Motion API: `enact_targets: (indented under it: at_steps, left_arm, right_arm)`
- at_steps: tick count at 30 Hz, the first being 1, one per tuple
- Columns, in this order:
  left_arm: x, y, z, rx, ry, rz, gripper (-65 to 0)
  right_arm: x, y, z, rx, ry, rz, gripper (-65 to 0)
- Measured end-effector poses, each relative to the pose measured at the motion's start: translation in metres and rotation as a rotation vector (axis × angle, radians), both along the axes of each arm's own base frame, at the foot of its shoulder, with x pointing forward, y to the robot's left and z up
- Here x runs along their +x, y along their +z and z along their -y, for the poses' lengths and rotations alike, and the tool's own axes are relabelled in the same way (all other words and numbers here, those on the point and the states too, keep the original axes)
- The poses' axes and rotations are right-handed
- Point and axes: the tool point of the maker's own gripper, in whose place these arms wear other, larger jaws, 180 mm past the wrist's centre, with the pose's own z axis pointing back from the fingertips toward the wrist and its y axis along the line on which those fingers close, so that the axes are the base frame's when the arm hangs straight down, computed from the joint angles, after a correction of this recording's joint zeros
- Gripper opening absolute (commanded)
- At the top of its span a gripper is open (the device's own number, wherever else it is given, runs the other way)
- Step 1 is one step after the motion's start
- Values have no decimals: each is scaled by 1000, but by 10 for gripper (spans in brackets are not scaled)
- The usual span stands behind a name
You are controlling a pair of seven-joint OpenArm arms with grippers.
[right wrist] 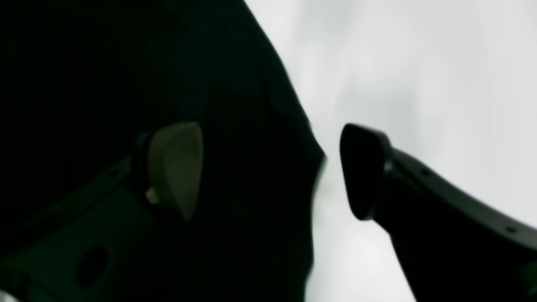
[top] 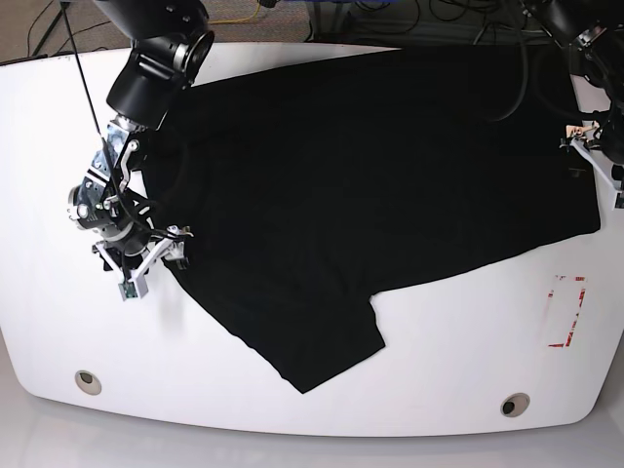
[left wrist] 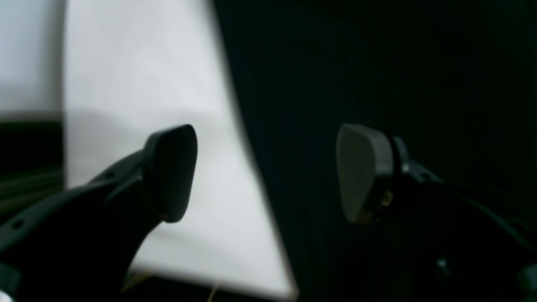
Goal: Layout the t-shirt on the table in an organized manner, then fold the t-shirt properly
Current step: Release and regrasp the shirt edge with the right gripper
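You have the t-shirt [top: 370, 185] spread across the far and middle part of the table [top: 292, 409], plain black side up, with no print showing from above. One sleeve sticks out toward the near edge at the middle, and the cloth runs right up to the far rim. No box, bin or tray shows in any view, so nothing is held inside anything here; the shirt simply lies on the bare top.

Your right gripper [top: 148, 261] sits low at the shirt's edge on the overhead view's left side. In the right wrist view its two fingers stand well apart: one pad [right wrist: 176, 167] is over the black cloth, the other [right wrist: 363, 172] over white table, and the hem runs between them. Nothing is pinched in that gap, and neither pad touches the cloth.

Your left gripper [left wrist: 266, 172] is at the opposite edge of the shirt, only partly visible at the overhead view's right border. Its wrist view shows the fingers spread wide too, one pad [left wrist: 172, 172] over the white top and the other [left wrist: 363, 172] over the dark cloth, with the shirt's edge passing between them and nothing clamped.

Near the table's front rim you can see two small round holes [top: 88, 381] and a red rectangular marking [top: 567, 310], all clear of the shirt.
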Motion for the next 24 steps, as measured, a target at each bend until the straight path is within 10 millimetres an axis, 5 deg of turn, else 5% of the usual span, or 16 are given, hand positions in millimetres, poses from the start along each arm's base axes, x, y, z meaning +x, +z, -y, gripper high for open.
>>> enact_targets:
  at_steps: [13,24]
  left_arm:
    - [18,-27,-4,-83,49,-42,-174]
    - [23,-17,-12,-58,46,6,-174]
  right_arm:
    - [19,-43,1,156,-35,-41,-163]
    - [30,-43,-6,231,-56,6,-168]
